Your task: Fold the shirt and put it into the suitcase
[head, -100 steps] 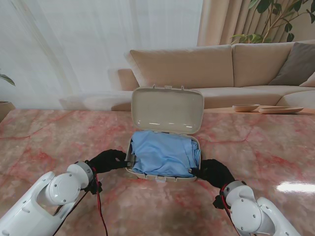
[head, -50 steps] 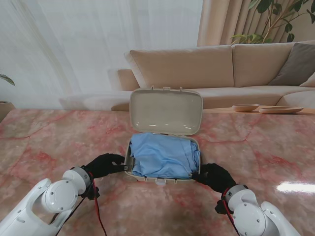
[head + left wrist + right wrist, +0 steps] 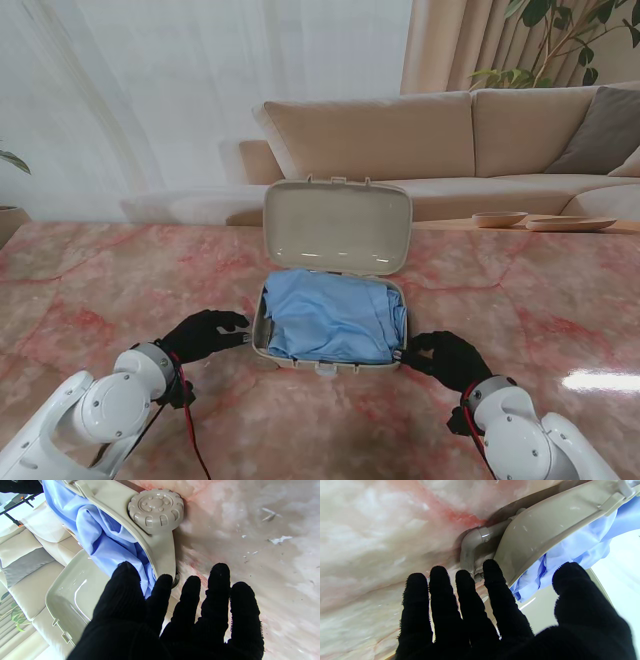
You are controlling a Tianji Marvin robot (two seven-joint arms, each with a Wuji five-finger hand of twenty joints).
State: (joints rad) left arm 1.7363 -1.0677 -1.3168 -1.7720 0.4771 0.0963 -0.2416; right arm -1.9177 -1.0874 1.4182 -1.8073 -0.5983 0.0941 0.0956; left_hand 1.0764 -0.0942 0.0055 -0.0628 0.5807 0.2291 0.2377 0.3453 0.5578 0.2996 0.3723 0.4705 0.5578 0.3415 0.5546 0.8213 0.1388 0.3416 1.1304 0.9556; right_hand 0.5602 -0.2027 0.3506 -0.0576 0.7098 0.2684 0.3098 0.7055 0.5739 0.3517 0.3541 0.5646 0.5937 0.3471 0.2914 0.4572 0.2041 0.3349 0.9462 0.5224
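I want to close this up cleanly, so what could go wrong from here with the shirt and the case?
1. The blue shirt bulges over the suitcase rim, as both wrist views show, so it may get pinched when the lid closes.
2. The left hand and right hand sit open beside the case; a nudge could slide it.

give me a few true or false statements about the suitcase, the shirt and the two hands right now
1. The suitcase lid stands open. True.
2. The blue shirt lies spread flat on the table beside the case. False: it sits bundled inside the case.
3. The left hand holds a shirt sleeve. False: its fingers are spread and hold nothing, just beside the case's left side.
4. The right hand is at the case's near right corner, holding nothing. True.
5. A sofa stands beyond the table. True.
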